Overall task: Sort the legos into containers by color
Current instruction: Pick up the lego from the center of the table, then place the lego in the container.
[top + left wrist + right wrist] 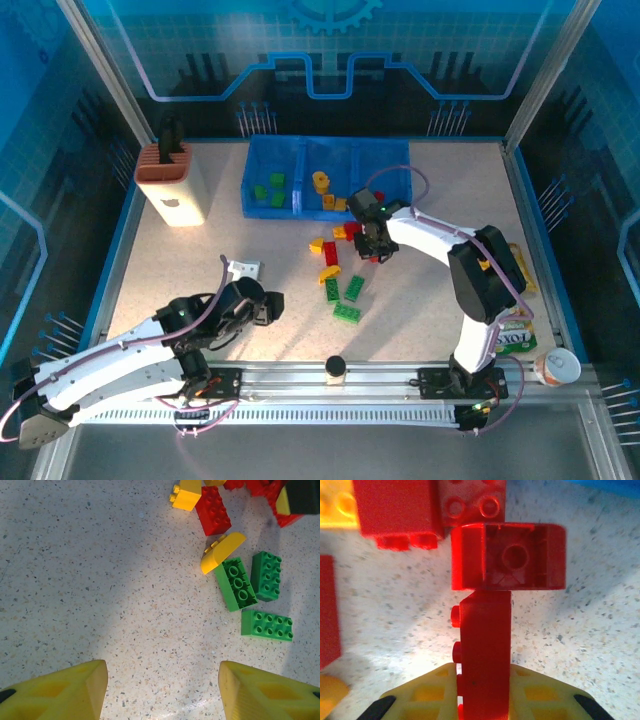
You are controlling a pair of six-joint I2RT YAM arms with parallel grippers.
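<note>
My right gripper is shut on a red lego, held edgewise just above the table. Its tip meets another red brick lying hollow side up. More red bricks lie beyond. The blue three-bin tray holds green bricks in its left bin and yellow ones in the middle. Loose green legos, a yellow curved one and a red one lie mid-table. My left gripper is open over bare table, left of them.
A brown-and-white block with black handles stands at the back left. Snack packets and a small cup lie by the right arm's base. A black-capped cylinder sits on the front rail.
</note>
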